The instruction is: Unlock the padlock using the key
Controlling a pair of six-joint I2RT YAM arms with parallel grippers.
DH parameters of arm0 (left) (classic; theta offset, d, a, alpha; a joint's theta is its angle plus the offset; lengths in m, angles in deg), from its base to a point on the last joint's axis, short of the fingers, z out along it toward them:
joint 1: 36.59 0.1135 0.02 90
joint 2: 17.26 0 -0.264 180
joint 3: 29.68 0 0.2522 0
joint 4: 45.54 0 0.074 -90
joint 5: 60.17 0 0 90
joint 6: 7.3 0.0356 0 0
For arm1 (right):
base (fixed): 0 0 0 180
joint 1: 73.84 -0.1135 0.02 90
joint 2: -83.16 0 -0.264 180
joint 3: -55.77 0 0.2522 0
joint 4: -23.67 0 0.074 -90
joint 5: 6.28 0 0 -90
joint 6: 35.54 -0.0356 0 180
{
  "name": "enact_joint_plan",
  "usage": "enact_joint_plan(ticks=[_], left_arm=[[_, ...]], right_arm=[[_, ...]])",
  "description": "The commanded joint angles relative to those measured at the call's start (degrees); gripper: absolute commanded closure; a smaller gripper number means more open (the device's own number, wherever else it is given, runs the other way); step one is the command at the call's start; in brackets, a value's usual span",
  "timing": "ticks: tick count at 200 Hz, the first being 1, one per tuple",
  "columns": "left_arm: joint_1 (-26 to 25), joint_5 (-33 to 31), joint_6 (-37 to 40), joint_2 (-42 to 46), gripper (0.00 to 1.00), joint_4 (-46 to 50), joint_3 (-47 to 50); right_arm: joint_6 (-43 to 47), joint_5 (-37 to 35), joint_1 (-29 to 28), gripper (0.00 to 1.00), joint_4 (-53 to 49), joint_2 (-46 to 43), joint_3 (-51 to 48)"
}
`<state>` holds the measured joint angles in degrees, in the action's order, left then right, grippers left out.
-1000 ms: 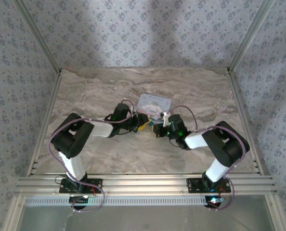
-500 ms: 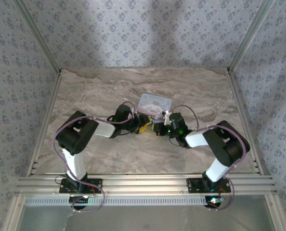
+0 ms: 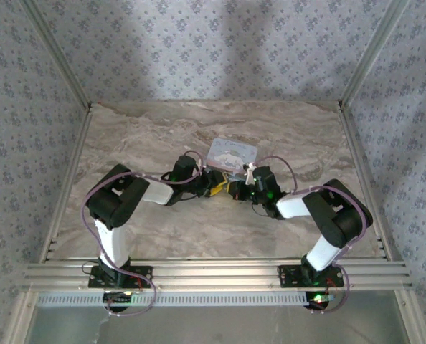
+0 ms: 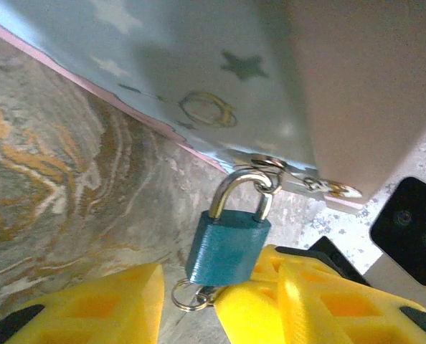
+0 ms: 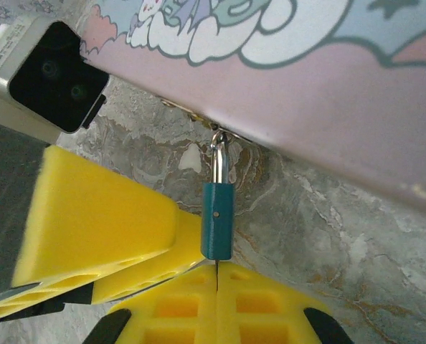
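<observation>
The small teal-blue padlock (image 4: 227, 247) hangs by its silvery shackle (image 4: 238, 190) from the clasp of the pastel cartoon box (image 3: 231, 153). My right gripper (image 5: 216, 276) is shut on the key (image 5: 216, 264). The key's thin blade runs up into the padlock's (image 5: 218, 218) underside. The key's ring (image 4: 188, 295) shows just below the lock. My left gripper (image 4: 224, 287) is open, one yellow finger (image 4: 98, 308) left of the lock and the other (image 4: 342, 301) to its right, neither touching it. Both grippers meet in front of the box (image 3: 224, 188).
The box's pink-edged side (image 5: 328, 115) stands right behind the lock on the marbled table (image 3: 148, 136). The other wrist's camera housing (image 5: 51, 79) sits close by. Metal frame posts (image 3: 360, 64) and patterned walls bound the table.
My left arm has slid right toward the box and lock, and its jaws have narrowed somewhat. The right gripper has stayed shut at the padlock.
</observation>
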<state>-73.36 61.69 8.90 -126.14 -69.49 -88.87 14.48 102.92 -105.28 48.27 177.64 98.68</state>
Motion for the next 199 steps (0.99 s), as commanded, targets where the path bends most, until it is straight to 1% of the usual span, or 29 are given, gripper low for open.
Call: enact_joint_plan(ticks=[1, 59, 98, 118, 176, 199], left_arm=[[-0.9, 0.7, -1.3, -1.0, 0.56, -4.2, 0.1], [-1.5, -3.0, -3.0, 0.3, 0.55, -7.0, 2.8], [-1.9, -4.6, -4.8, -0.6, 0.54, -8.8, 3.7], [-2.2, -4.7, -6.0, -1.7, 0.54, -11.1, 3.6], [-2.7, -4.5, -7.4, -3.2, 0.55, -12.6, 2.6], [-2.9, -4.5, -8.1, -3.9, 0.57, -13.6, 2.3]], right_arm=[[-2.2, 1.3, 0.6, 1.00, 1.9, -0.2, 1.3], [-1.9, 1.0, 0.9, 1.00, 1.4, 0.0, 1.2], [-1.9, 1.0, 1.1, 1.00, 1.4, 0.1, 1.3], [-1.9, 1.0, 1.1, 1.00, 1.4, 0.1, 1.3], [-2.3, 1.2, 1.1, 1.00, 1.8, 0.4, 1.5], [-2.5, 1.2, 1.1, 1.00, 1.9, 0.7, 1.6]])
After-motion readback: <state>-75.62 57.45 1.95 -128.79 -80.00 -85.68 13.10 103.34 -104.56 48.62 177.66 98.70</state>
